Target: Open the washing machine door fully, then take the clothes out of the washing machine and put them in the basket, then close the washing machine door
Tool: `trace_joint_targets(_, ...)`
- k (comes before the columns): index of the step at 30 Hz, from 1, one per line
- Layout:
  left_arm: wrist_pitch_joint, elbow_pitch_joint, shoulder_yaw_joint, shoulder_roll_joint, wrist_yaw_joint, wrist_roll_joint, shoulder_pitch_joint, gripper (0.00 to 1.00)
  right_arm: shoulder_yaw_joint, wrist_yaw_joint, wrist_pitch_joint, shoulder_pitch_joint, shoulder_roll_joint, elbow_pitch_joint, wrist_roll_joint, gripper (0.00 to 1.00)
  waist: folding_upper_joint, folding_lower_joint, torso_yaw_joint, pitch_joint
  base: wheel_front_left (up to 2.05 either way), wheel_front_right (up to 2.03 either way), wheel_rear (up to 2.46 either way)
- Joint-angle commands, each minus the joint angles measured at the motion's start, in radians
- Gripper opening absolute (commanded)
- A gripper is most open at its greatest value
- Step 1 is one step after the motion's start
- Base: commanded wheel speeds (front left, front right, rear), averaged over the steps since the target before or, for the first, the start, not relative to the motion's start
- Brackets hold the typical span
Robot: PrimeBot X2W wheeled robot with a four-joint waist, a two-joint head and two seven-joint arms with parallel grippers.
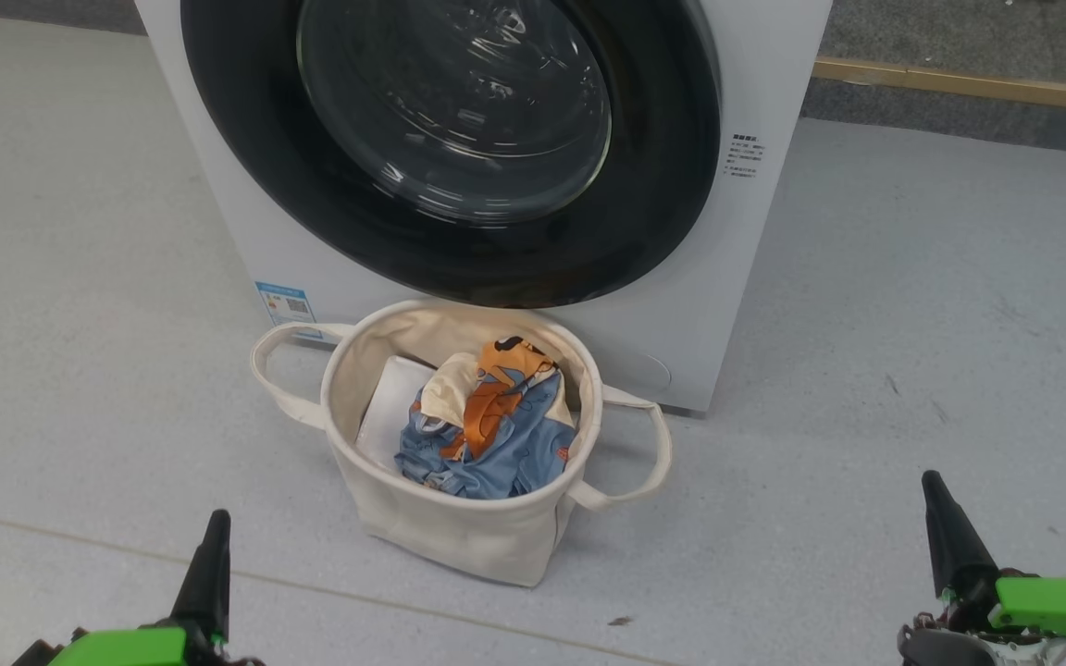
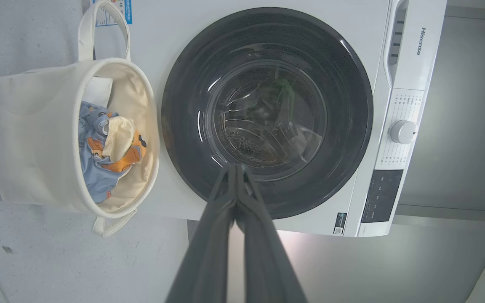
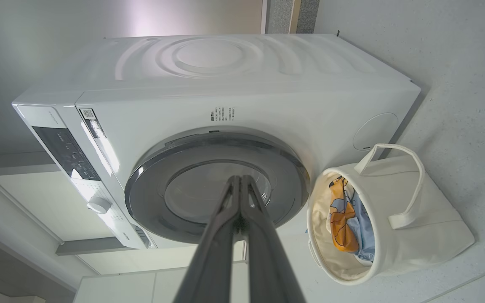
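Clothes [image 1: 487, 425], a blue bundle with orange and cream print, lie inside the basket [image 1: 459, 536], partly over a flat white sheet [image 1: 390, 407] on its bottom. The basket stands on the floor [image 1: 912, 324] just in front of the washing machine [image 1: 755, 240], below the door. I cannot tell whether it touches the machine's front. The washing machine door [image 1: 653, 185] sits flat against the machine, its black rim flush all round in both wrist views, so it looks shut. Through the glass the drum [image 2: 246, 143] seems to be bare metal, though reflections blur it. A blue sticker [image 1: 285, 303] marks the machine's lower corner.

Both grippers hang well back from the machine, on the near side of the basket. The left gripper [image 1: 215, 532] has its two fingers pressed together with nothing between them. The right gripper [image 1: 938, 499] is the same, closed and empty. Neither touches anything.

Judging by this, all three steps look done: the clothes are out and in the basket, and the door is closed. Nothing seems left, unless the latch has not caught, which the pictures cannot settle.
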Motion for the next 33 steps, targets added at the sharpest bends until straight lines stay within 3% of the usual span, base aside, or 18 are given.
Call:
trace_joint_targets(1, 0.008, -0.026, 0.034, 0.006, -0.007, -0.003, -0.045, 0.0, 0.02, 0.0, 0.008, -0.049, -0.012, -0.031, 0.006, 0.0, 0.0, 0.0, 0.0, 0.0, 0.0, 0.0, 0.0)
trace_joint_targets(33, 0.008, -0.027, 0.034, 0.006, -0.007, -0.003, -0.045, 0.0, 0.02, 0.0, 0.008, -0.049, -0.012, -0.031, 0.006, 0.0, 0.0, 0.0, 0.0, 0.0, 0.0, 0.0, 0.0)
